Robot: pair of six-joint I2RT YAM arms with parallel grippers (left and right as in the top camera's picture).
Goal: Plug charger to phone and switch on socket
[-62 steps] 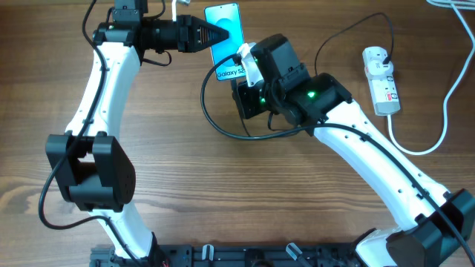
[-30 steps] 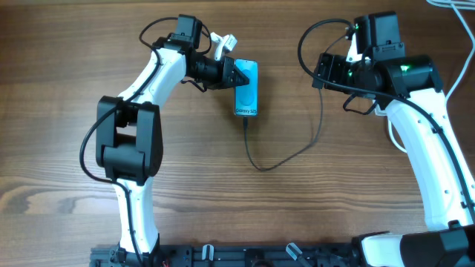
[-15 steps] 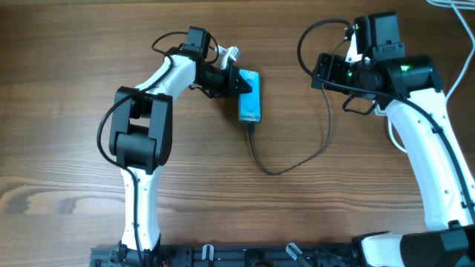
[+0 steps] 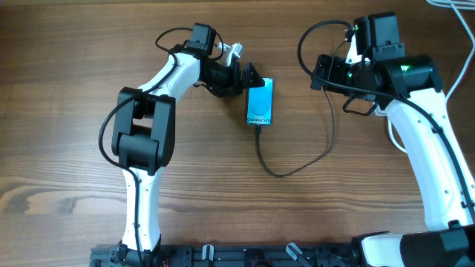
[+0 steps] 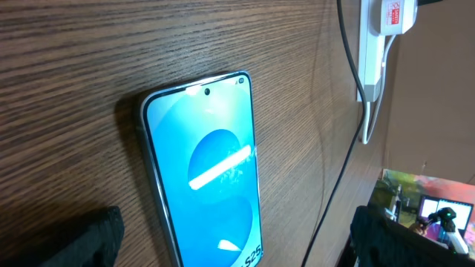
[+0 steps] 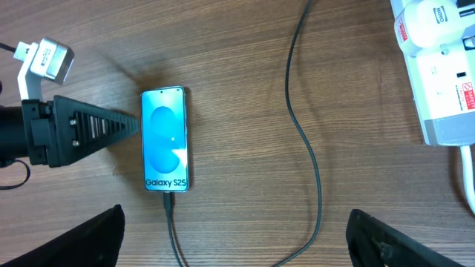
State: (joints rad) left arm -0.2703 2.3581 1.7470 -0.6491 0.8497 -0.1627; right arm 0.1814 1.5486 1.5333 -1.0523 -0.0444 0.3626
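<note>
The phone lies flat on the wooden table, teal screen up. The charger, a thin black cable, is plugged into the phone's near end and loops right toward the socket, which my right arm hides in the overhead view. My left gripper is open just left of the phone's far end. In the left wrist view the phone shows between the wide-apart fingers of that gripper, held by neither. My right gripper hangs open and empty high above the table, left of the socket.
The socket's thick white cord runs off to the right, and another white cord crosses the far right corner. A black rail lines the table's front edge. Bare wood lies in front of the phone.
My left gripper carried the phone a little to the right, then opened and let it go. The cable loop shifted with the phone. The right arm has moved away to the right.
</note>
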